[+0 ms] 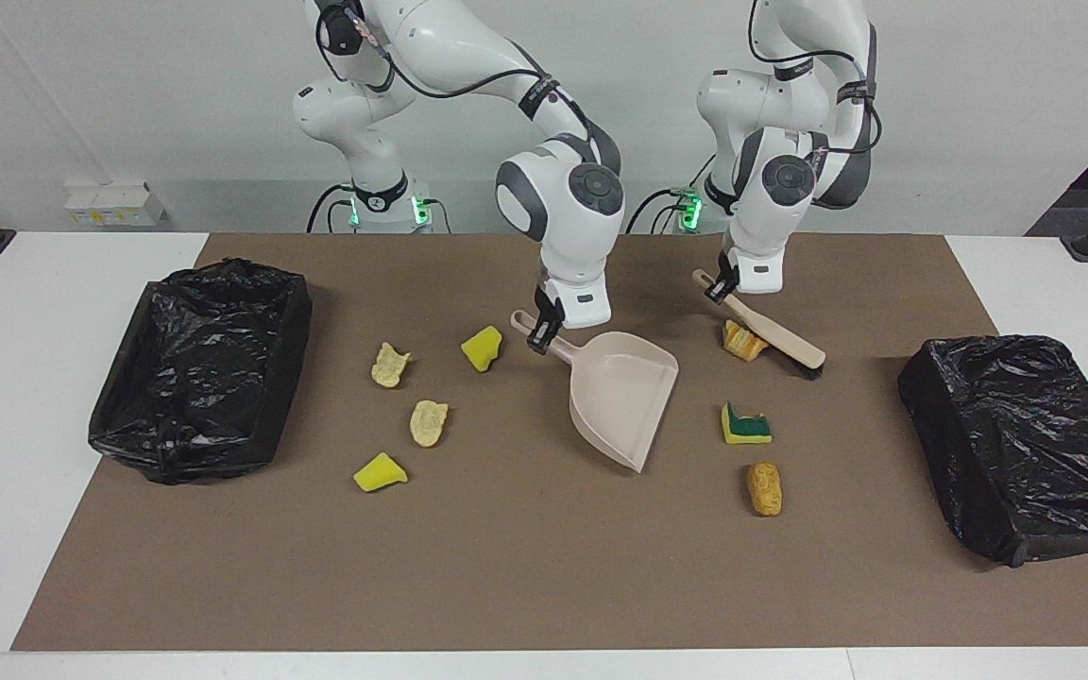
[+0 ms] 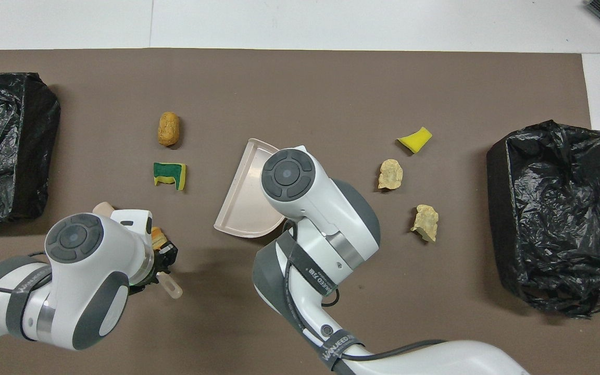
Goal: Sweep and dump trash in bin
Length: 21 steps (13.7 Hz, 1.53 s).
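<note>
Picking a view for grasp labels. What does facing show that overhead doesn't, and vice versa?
Facing only: the right claw gripping the dustpan handle; the left claw on the brush handle, bristle end on the mat beside an orange-brown scrap; a yellow chunk near the right claw.

Overhead only: the open insides of both black-lined bins from above. The arms cover both claws, most of the brush and that chunk.

Both: dustpan, green-topped sponge, bread-like piece, two beige bits, other yellow chunk.
</note>
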Each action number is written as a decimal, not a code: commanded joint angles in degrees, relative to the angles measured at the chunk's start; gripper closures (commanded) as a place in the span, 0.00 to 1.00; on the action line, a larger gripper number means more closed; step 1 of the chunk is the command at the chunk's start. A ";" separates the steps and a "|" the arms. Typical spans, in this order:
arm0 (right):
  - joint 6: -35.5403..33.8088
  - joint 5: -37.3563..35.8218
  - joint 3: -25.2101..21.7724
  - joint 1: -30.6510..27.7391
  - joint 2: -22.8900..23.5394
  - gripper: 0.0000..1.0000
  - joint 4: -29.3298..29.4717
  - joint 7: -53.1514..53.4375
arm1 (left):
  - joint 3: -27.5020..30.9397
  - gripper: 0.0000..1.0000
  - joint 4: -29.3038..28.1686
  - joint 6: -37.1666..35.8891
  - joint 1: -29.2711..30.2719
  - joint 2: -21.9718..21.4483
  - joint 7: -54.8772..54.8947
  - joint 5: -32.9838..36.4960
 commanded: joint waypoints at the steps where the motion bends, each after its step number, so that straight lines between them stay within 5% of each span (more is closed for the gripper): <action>1: 0.65 1.08 0.49 -0.46 -2.44 1.00 -3.26 -7.37 | 0.39 1.00 9.37 -0.60 1.64 7.15 2.66 -2.98; 3: 0.04 0.21 0.49 -0.37 -3.06 1.00 -4.32 -12.82 | 0.39 1.00 13.76 -1.73 2.27 9.79 6.51 -3.35; 8: 1.78 0.03 0.40 -1.42 -4.11 1.00 -7.31 -20.66 | 0.65 1.00 25.30 -18.58 3.67 13.24 18.92 -0.54; 11: 2.49 0.03 0.40 -2.04 -3.94 1.00 -7.31 -21.11 | 0.48 1.00 20.40 -24.40 2.62 9.29 10.81 -0.62; 14: 2.41 0.03 0.40 -2.22 -3.94 1.00 -7.40 -21.11 | 0.30 1.00 8.72 -19.25 -1.33 2.53 -0.20 -0.71; 16: 2.41 0.03 0.31 -2.30 -3.94 1.00 -7.31 -21.02 | 0.30 1.00 5.80 -17.83 -3.52 0.67 -4.52 -1.76; 19: 2.32 0.03 0.31 -2.39 -3.94 1.00 -7.31 -20.58 | 0.30 1.00 4.91 -13.72 -6.95 0.83 -10.94 -5.18; 21: 2.32 0.03 0.31 -2.30 -3.94 1.00 -7.31 -20.49 | 0.30 1.00 6.04 -4.86 -9.06 6.43 -10.70 -5.46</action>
